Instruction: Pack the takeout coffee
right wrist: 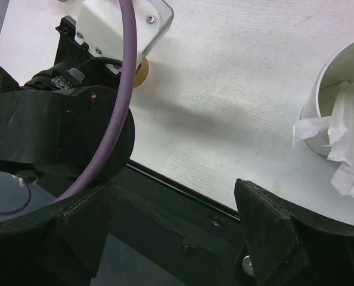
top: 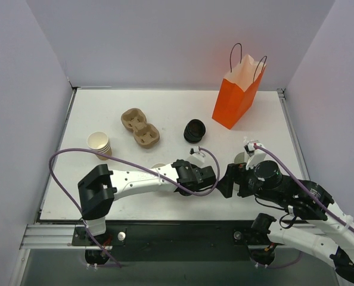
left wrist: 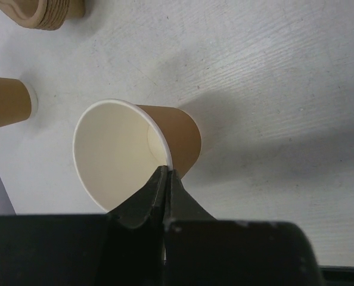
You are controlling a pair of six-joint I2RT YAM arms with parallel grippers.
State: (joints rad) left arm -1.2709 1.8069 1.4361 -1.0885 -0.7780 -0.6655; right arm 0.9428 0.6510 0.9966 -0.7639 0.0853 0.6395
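We see the left gripper (left wrist: 166, 179) clenched on the rim of the cup (left wrist: 114, 155), one finger inside the white wall and one on the brown outside. The cup's open mouth faces the wrist camera. We cannot tell whether its base touches the table (left wrist: 272, 89). From above, the cup is hidden under the left arm, well apart from the bag (top: 238, 95), to its left and toward the arms' bases. The right gripper (right wrist: 177, 238) stands released, holding nothing, just beside a white cup (right wrist: 338, 101) with paper in it. Black lids (top: 195, 130) lie just left of the bag, with carriers (top: 140, 127) and a cup stack (top: 99, 143) farther left.
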